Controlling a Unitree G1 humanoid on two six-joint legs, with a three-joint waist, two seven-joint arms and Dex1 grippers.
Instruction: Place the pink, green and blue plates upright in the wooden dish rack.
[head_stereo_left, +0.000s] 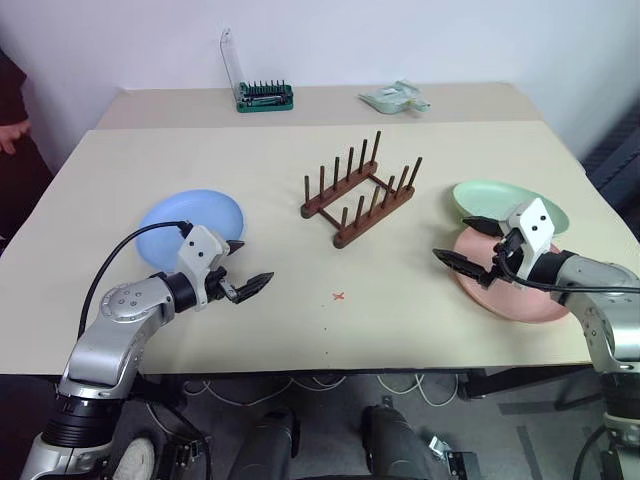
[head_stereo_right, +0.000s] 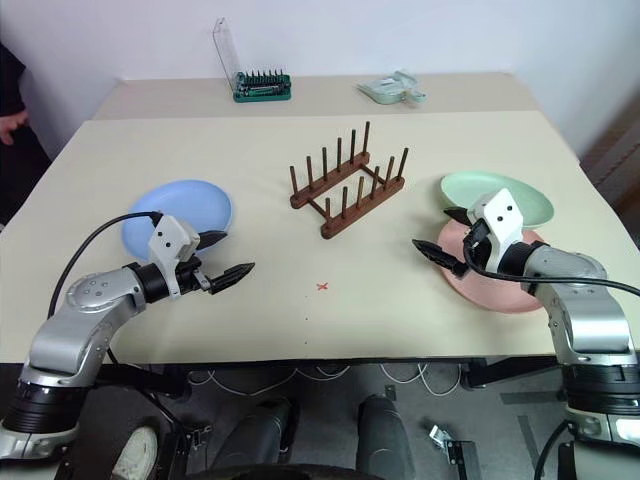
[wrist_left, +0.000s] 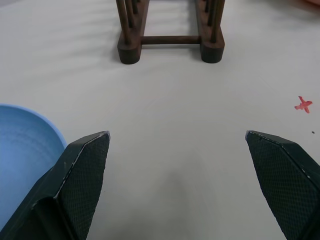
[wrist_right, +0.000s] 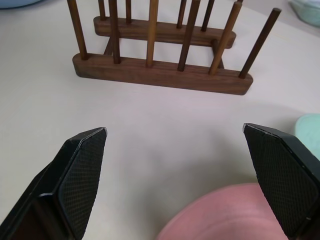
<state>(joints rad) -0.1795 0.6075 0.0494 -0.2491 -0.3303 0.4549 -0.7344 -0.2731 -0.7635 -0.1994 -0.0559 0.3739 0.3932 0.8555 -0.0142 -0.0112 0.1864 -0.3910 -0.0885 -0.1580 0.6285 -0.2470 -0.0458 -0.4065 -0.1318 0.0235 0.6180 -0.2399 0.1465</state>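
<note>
From the head cameras I count three plates lying flat on the pale beige surface (head_stereo_left: 300, 330): one round light-blue plate (head_stereo_left: 190, 225) on my left, and on my right one round mint-green plate (head_stereo_left: 500, 200) with one round pink plate (head_stereo_left: 510, 290) just in front of it, the two overlapping at their edges. Between them, near the middle, stands the one small dark brown wooden dish rack (head_stereo_left: 358, 200), with two base rails and two rows of thin upright pegs, no plate in it. My left tool (head_stereo_left: 245, 270) hovers at the near edge of the blue plate with its two black fingers spread apart, nothing between them. My right tool (head_stereo_left: 468, 242) hangs over the near-left part of the pink plate, fingers likewise spread and empty. At the far edge sits one green-based holder of small tool bits (head_stereo_left: 265, 96) with a clear lid standing up, and one pale green packet-like item (head_stereo_left: 395, 98) which I cannot identify. One small red cross mark (head_stereo_left: 339, 296) is on the surface in front of the rack.

In the left wrist view, two fingers (wrist_left: 82, 175) stand wide apart, with the blue plate's rim beside one, the rack's end ahead and the red cross off to one side.

In the right wrist view, two fingers (wrist_right: 80, 175) are wide apart; the rack lies side-on ahead and the pink plate's rim is below them.
</note>
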